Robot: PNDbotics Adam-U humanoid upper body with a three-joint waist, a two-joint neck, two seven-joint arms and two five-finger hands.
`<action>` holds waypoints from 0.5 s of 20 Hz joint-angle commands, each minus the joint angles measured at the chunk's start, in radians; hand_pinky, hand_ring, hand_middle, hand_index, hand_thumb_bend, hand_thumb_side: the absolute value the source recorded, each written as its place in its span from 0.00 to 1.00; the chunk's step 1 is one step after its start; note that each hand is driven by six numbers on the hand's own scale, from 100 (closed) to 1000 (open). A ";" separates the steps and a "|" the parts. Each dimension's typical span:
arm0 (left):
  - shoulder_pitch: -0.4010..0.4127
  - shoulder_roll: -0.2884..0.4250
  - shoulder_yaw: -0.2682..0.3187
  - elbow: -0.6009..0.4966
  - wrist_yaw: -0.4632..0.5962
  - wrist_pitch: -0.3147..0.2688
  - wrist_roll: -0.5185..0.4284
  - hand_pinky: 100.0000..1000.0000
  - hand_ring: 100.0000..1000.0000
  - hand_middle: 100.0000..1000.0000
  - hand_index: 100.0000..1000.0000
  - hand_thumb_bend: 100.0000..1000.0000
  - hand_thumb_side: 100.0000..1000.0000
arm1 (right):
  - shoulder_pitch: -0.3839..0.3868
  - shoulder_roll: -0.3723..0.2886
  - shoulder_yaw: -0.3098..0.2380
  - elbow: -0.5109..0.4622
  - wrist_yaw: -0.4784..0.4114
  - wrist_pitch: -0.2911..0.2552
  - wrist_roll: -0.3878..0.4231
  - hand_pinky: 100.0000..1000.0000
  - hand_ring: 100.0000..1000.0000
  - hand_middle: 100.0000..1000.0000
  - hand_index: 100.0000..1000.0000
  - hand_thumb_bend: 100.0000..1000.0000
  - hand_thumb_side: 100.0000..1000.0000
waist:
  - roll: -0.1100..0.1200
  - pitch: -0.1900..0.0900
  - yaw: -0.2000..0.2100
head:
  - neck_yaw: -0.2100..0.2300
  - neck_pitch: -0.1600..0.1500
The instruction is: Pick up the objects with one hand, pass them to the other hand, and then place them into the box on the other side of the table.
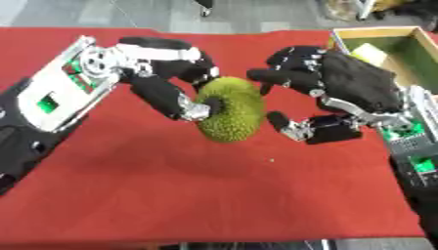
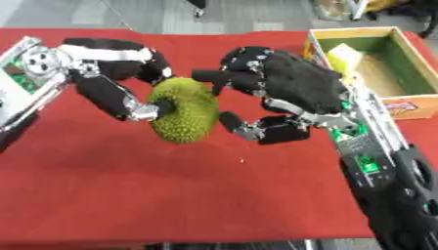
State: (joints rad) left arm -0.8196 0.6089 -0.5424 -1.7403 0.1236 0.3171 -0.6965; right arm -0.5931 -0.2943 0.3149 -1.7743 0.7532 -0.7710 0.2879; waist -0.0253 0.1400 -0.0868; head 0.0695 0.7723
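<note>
Left eye view: left hand (image 1: pixel 171 83) grasps bumpy green oval fruit (image 1: pixel 229 110); right hand (image 1: pixel 329 95) spread beside it.

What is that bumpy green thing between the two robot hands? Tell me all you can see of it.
The green fruit looks like a small jackfruit or durian: oval, yellow-green, covered all over in small bumps. It seems whole and is held above the red tablecloth, long axis roughly upright, slightly tilted. The left robot hand has fingers and thumb curled round its left side. The right robot hand is spread open close at its right side; whether it touches cannot be told.
</note>
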 commanded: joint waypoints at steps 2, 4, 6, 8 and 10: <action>-0.032 -0.012 0.001 -0.034 0.024 0.028 -0.011 0.68 0.49 0.39 0.48 0.00 0.16 | -0.019 0.000 0.003 -0.005 0.006 -0.006 0.012 0.74 0.62 0.54 0.99 0.00 0.08 | 0.010 -0.037 0.001 | -0.002 -0.002; -0.036 -0.019 0.001 -0.038 0.029 0.036 -0.014 0.68 0.49 0.39 0.48 0.00 0.16 | -0.019 0.001 0.006 -0.004 0.009 -0.010 0.015 0.74 0.62 0.54 0.99 0.00 0.09 | 0.010 -0.037 0.000 | -0.001 -0.002; -0.041 -0.026 0.003 -0.044 0.037 0.042 -0.016 0.68 0.49 0.39 0.48 0.00 0.17 | -0.018 0.002 0.009 -0.002 0.013 -0.014 0.018 0.74 0.62 0.54 0.99 0.00 0.09 | 0.010 -0.037 0.000 | -0.001 -0.002; -0.046 -0.029 0.004 -0.051 0.045 0.047 -0.018 0.68 0.49 0.39 0.48 0.00 0.17 | -0.018 0.002 0.011 0.000 0.018 -0.018 0.019 0.74 0.63 0.55 0.99 0.00 0.10 | 0.010 -0.037 0.000 | -0.002 -0.002; -0.051 -0.033 0.006 -0.058 0.056 0.054 -0.020 0.68 0.49 0.39 0.47 0.00 0.17 | -0.016 0.003 0.012 0.004 0.024 -0.021 0.021 0.74 0.63 0.54 0.99 0.00 0.10 | 0.010 -0.037 0.001 | -0.001 -0.002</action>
State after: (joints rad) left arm -0.8420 0.5798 -0.5463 -1.7748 0.1635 0.3649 -0.7151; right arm -0.5944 -0.2874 0.3271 -1.7665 0.7697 -0.7890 0.3080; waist -0.0253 0.1390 -0.0865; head 0.0694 0.7723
